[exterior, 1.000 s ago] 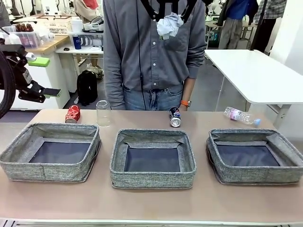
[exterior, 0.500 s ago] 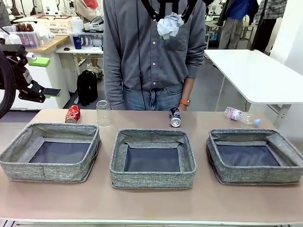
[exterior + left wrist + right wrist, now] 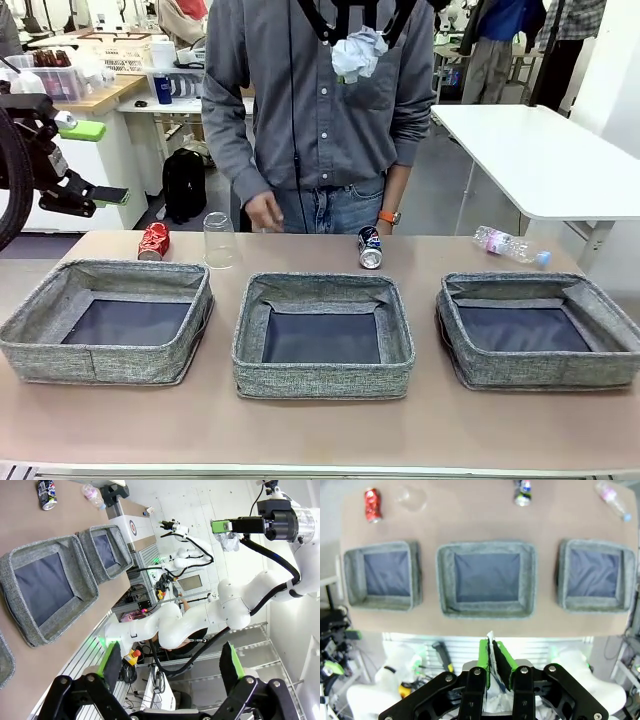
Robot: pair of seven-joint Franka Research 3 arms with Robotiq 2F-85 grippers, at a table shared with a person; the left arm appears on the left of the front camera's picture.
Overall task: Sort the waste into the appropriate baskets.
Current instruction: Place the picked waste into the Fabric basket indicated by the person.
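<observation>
The right gripper (image 3: 358, 22) is hanging high above the table, in line with the middle basket (image 3: 322, 287). It is clamping the paper wad (image 3: 358, 52), probably so it can drop it from above. The left gripper (image 3: 96, 162) is idling at far left, fingers apart. The red can (image 3: 153, 241), cup (image 3: 218, 240), blue can (image 3: 369, 247) and bottle (image 3: 508, 245) are lying along the far edge. A person's hand (image 3: 263, 212) is hovering beside the cup.

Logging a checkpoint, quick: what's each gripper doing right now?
Left gripper: open, empty.
Right gripper: closed on the crumpled paper wad.
</observation>
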